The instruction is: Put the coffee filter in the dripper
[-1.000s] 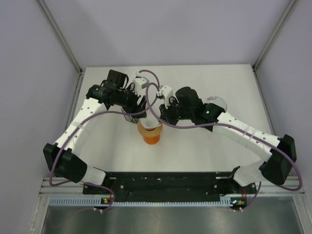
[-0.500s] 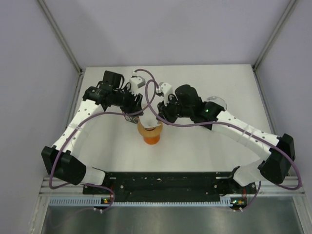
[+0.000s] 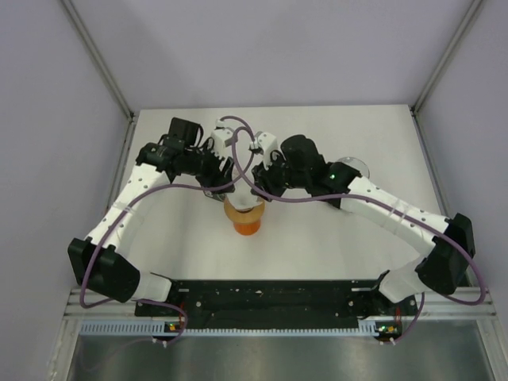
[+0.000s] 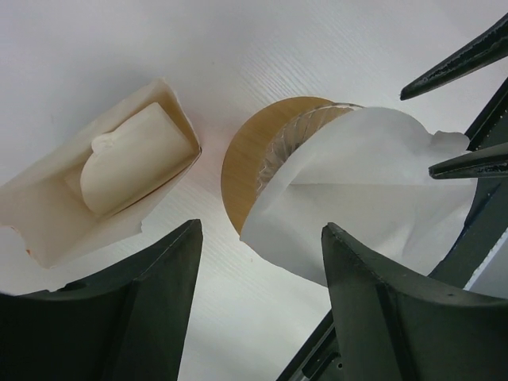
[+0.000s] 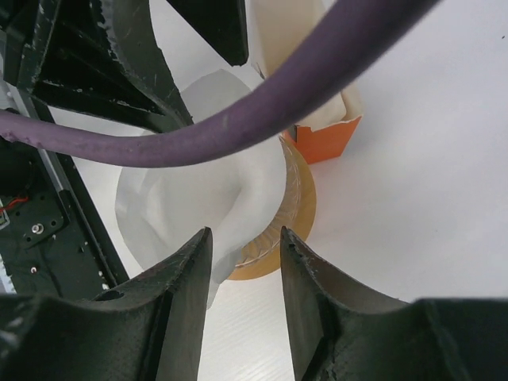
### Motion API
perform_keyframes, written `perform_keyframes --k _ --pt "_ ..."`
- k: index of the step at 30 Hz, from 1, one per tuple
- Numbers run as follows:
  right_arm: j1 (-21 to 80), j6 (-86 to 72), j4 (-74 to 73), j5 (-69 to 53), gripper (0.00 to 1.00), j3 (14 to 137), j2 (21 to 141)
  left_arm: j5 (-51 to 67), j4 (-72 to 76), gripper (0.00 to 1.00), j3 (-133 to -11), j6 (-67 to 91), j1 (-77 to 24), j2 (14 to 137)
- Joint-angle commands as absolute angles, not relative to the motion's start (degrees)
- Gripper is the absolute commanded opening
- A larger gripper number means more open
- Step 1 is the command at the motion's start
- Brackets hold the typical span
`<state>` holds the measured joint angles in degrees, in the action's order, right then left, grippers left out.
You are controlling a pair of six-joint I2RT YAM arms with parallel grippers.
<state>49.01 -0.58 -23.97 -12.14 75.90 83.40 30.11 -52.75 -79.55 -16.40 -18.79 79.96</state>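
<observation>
The right hand [image 5: 244,238] is reaching in from the lower edge of its wrist view with its fingers a narrow gap apart. The coffee filter [image 5: 198,182] is bulging up between them. From the left wrist view its two tips are bracketing the paper's right edge without visibly clamping it, so it appears to be guiding the filter, not gripping it.

The left hand [image 4: 260,230] is hovering wide open at the bottom of its view and holding nothing, its right finger close to the filter's lower lobe.

The filter [image 4: 365,190] is lying tilted across the right part of the dripper [image 4: 250,155]. It is covering that side of the tan rim and leaving the left arc and some ribbed wall bare, so it is not yet seated.

To finish well, the right hand should be sliding the cone toward the uncovered left arc until its point is hanging over the centre. It should then press down lightly so the paper opens against the ribs instead of creasing. The open left hand is well placed to steady the rim or nudge the lower lobe inward.

On the surface [image 4: 238,48], the orange carton [image 5: 329,139] of cream papers is standing just beside the dripper. A purple cable [image 5: 262,95] is crossing close above, so sideways moves should be small.
</observation>
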Motion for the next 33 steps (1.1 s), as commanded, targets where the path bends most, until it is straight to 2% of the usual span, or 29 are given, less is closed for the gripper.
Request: perform_keyframes --k 1,9,13,19,26,29,33 --pt "48.7 -0.4 -22.2 -13.2 0.41 80.4 79.5 30.2 -52.0 0.7 -83.9 -16.1 -18.4 77.9" --pt "46.9 -0.4 -22.3 -12.2 0.51 82.3 75.1 32.4 -52.7 0.88 -87.0 -14.8 -17.1 77.7" --pt "42.6 -0.4 -22.9 -7.5 0.55 81.2 72.3 32.5 -51.2 0.9 -88.3 -12.8 -14.1 77.2" --pt "25.9 -3.2 -22.7 -1.1 0.6 76.4 65.8 25.5 -43.3 0.92 -86.4 -5.9 -6.3 76.5" --pt "2.2 -8.1 -20.9 -2.0 0.69 69.7 61.8 18.6 -30.4 0.93 -78.4 2.5 6.6 74.9" --pt "-6.3 -10.3 -19.4 -2.8 0.74 66.3 62.0 14.4 -24.7 0.93 -73.8 4.7 9.6 74.2" --pt "-14.7 -14.6 -13.9 -5.0 0.75 58.7 61.2 10.2 -17.7 0.93 -66.8 5.9 12.3 73.3"
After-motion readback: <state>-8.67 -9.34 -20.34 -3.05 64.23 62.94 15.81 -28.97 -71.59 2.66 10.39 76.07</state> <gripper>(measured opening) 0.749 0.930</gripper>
